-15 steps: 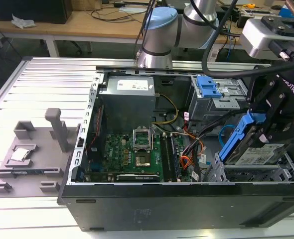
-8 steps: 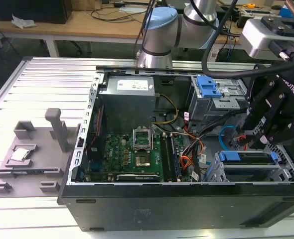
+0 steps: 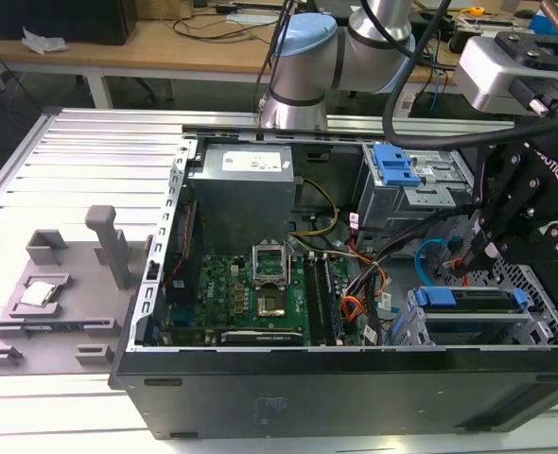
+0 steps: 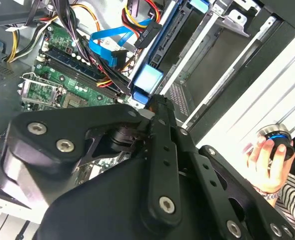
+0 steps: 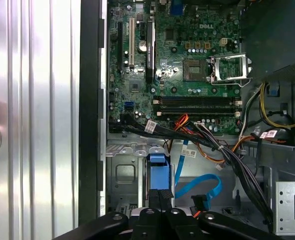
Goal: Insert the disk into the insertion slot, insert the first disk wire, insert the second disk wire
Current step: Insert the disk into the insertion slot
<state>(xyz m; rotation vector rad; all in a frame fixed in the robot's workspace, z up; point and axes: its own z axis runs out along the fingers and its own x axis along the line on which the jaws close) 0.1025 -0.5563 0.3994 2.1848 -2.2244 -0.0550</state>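
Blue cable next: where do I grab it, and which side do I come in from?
Take the blue cable just behind its dark plug. That end looks stiff, while the loop is thin and floppy and would likely slip or twist. Coming straight down through the open side of the case seems best, since the plug appears to lie loose on the floor there.

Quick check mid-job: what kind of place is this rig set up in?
Most likely a robotics lab or workshop. An open computer case lies on a slotted metal table, the robot arm stands behind it, and wooden workbenches with cables stand at the back.
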